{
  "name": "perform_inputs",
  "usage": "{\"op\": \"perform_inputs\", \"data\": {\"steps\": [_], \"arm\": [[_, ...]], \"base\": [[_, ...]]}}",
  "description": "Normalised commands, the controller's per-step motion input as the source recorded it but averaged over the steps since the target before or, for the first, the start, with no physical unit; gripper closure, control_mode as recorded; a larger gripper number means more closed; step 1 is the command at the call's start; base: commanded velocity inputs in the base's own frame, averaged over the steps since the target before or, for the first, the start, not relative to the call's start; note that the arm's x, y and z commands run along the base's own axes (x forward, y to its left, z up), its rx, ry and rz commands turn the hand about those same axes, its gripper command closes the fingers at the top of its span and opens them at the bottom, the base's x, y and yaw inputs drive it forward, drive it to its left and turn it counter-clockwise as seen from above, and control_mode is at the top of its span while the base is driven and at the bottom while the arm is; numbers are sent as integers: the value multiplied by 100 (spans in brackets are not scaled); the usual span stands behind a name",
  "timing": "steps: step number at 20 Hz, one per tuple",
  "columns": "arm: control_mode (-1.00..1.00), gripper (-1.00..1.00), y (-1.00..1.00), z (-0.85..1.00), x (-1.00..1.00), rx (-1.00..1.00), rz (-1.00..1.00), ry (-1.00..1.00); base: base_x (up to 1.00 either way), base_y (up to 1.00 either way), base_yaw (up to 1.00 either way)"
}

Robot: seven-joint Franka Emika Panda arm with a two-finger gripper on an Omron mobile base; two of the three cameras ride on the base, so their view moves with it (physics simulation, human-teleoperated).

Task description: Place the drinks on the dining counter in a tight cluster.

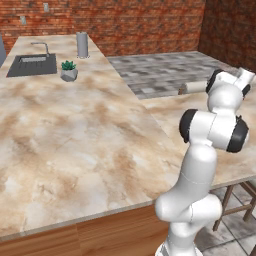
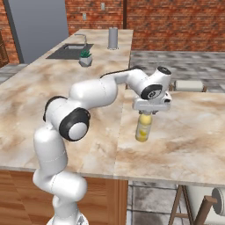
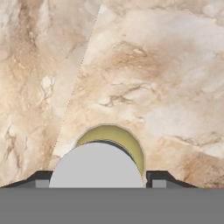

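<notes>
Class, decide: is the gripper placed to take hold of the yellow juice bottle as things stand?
Probably yes: the gripper sits directly over the yellow juice bottle, fingers either side of its pale cap, nothing between.

We see the juice bottle (image 2: pixel 143 127) standing upright on the table (image 2: pixel 184 132), near its front edge and right of the seam where two slabs meet. Our tool (image 2: pixel 146 112) sits directly over its cap. Far back on the left lies the sink (image 2: pixel 70 51), with a potted plant (image 2: pixel 85 57) just right of it and a canister (image 2: pixel 113 38) farther behind.
</notes>
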Motion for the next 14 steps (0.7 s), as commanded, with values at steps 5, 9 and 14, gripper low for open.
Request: {"op": "perform_inputs", "data": {"steps": [5, 9, 14], "arm": [[-100, 100, 1, 0, 10, -8, 0, 12], [-100, 100, 1, 0, 11, -9, 0, 20], [-100, 100, 2, -4, 5, -1, 0, 14]], "base": [[0, 0, 0], [0, 0, 0], [0, 0, 0]]}}
